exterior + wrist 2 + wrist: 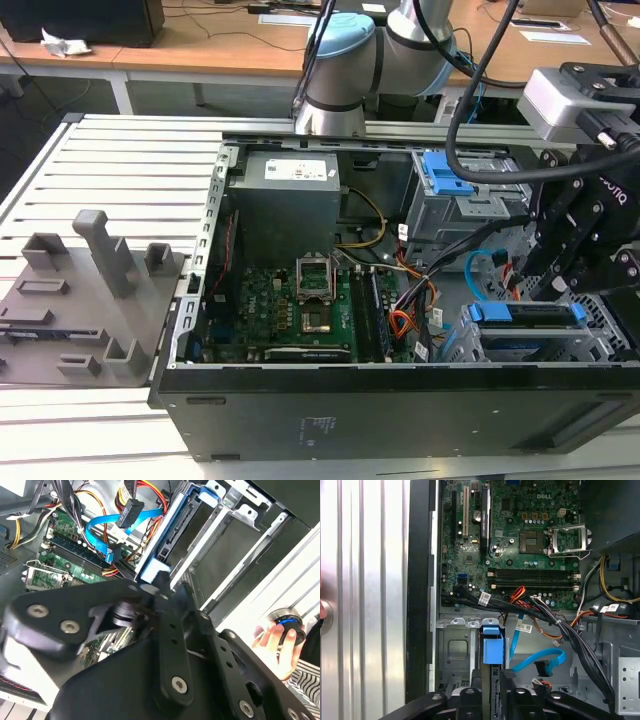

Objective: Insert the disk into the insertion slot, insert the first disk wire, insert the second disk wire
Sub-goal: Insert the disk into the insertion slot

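Disk [525,316] stood on edge in the insertion slot [603,338], at the case's corner toward the exterior view's right, its blue carrier rising just above the cage. The gripper [490,690] was closing above its upper edge, fingers still apart. Just beside it the second disk wire [540,659] looped loose, and the first disk wire [519,593] hung near the motherboard [530,530]

Bright, even room light, soft shadows

White label [298,170] on power supply [290,215], print illegible
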You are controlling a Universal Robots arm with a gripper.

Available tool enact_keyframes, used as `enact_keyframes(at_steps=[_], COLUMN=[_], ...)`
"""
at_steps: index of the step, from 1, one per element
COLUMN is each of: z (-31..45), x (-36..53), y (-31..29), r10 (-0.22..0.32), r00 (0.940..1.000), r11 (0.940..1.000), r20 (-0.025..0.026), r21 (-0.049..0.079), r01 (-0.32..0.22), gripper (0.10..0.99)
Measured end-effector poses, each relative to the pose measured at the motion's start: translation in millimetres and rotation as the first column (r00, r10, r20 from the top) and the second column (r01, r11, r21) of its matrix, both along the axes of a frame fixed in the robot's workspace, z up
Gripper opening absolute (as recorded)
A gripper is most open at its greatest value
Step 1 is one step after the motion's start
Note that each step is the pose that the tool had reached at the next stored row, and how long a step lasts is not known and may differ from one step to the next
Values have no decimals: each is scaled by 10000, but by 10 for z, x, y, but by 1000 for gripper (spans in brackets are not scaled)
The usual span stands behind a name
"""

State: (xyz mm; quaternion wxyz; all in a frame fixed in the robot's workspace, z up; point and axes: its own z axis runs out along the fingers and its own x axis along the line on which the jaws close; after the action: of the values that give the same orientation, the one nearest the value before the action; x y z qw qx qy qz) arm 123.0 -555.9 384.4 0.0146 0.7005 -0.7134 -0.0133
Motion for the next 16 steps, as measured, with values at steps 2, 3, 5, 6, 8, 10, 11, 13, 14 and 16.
enact_keyframes(at_steps=[2, 3, 5, 6, 8, 10, 11, 13, 14, 16], z=[-2, -2, -4, -4, -12, -78, -134, -149, -149, -150], x=[0, 0, 3, 27, 103, 112, 115, 115, 116, 116], y=[0, 0, 1, 4, 17, 18, 18, 18, 18, 18], r10=[0, 0, 0, -1, 1, -1, 0, 0, 0, 0], r00=[10000, 10000, 10000, 10000, 10000, 10000, 10000, 10000, 10000, 10000], r11=[10000, 10000, 10000, 10000, 10000, 10000, 10000, 10000, 10000, 10000], r20=[0, 0, 0, 0, -22, -31, -31, -31, -32, -31], r21=[2, 1, 3, 4, 3, 2, 1, -9, -9, -11], r01=[0, 0, 0, 1, -1, 1, 0, 0, 0, 0], gripper=[110, 106, 106, 106, 106, 106, 106, 106, 106, 106])
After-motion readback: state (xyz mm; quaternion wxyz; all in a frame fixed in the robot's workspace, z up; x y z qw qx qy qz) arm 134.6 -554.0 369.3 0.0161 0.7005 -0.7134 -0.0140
